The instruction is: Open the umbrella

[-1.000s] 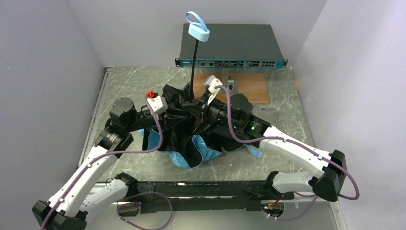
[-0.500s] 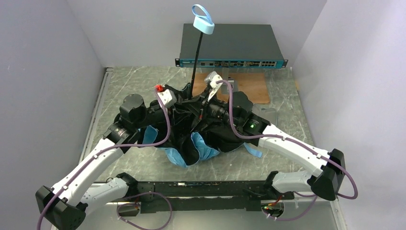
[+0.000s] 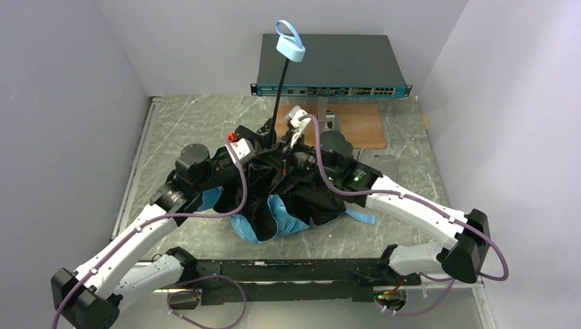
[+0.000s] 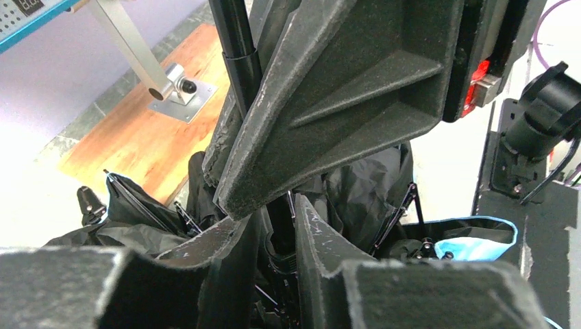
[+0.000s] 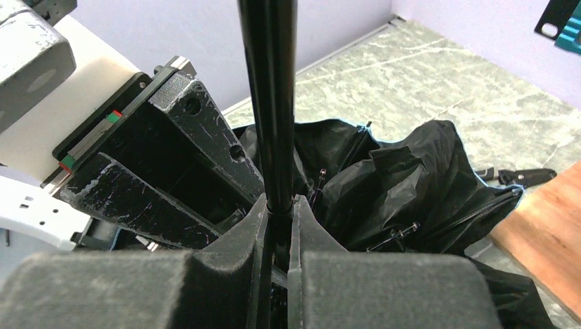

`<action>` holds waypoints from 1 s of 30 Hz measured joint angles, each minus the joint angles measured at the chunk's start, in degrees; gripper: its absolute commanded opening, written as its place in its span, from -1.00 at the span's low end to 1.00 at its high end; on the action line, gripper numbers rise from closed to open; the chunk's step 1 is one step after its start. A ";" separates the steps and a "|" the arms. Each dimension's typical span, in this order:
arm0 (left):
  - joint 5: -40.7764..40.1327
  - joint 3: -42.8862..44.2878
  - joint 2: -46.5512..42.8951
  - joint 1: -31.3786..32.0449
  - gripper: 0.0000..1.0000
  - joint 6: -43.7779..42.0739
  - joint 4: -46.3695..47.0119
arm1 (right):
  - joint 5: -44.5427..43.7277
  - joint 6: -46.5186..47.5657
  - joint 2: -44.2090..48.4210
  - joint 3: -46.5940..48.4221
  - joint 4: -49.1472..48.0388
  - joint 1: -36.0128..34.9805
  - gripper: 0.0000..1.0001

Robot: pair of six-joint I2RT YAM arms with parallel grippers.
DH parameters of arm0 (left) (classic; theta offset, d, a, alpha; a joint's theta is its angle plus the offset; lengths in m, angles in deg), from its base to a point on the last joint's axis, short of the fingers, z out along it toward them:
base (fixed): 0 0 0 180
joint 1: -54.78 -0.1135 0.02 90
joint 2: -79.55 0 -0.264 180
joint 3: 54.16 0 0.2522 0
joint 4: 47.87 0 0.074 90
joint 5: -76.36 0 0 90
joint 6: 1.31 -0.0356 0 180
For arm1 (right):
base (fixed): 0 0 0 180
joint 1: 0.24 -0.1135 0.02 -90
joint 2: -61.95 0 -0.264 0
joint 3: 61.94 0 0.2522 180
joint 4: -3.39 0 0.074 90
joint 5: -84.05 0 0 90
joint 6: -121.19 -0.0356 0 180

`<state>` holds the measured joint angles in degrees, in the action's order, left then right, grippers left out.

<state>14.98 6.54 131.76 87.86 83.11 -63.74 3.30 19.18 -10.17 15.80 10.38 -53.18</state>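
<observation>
L tool (image 4: 274, 229) clenched on umbrella (image 3: 305, 199) shaft (image 3: 278, 89) | R tool (image 5: 277, 205) clenched on shaft too | canopy (image 3: 277, 214) crumpled

The umbrella (image 3: 301, 202) lies mid-table (image 3: 178, 116), shaft upright, before the board (image 3: 360, 123) and the rack unit (image 3: 336, 62) behind.

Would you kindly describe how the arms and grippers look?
The left arm and right arm have white shells, black joints and a purple cable each. The right shows a green light, the left a red part by its white camera. The left gripper and right gripper have matte-black, scuffed, wedge-shaped fingers.
</observation>
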 measured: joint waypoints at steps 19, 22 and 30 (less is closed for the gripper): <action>0.28 -4.33 0.28 -2.71 -0.16 -5.16 2.56 | 0.15 2.12 -1.79 1.11 4.28 -0.04 -1.00; 0.44 -4.37 0.57 -3.23 -0.15 -5.90 3.28 | 0.11 2.49 -2.16 1.79 4.63 -0.04 -1.00; 1.60 -5.51 0.61 -4.68 -0.14 -7.30 3.82 | 0.02 2.58 -3.85 2.93 5.46 -0.02 -1.00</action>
<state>16.58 1.03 132.37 83.18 75.81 -59.92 3.32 21.76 -14.01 18.73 15.85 -53.21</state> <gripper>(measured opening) 0.432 0.091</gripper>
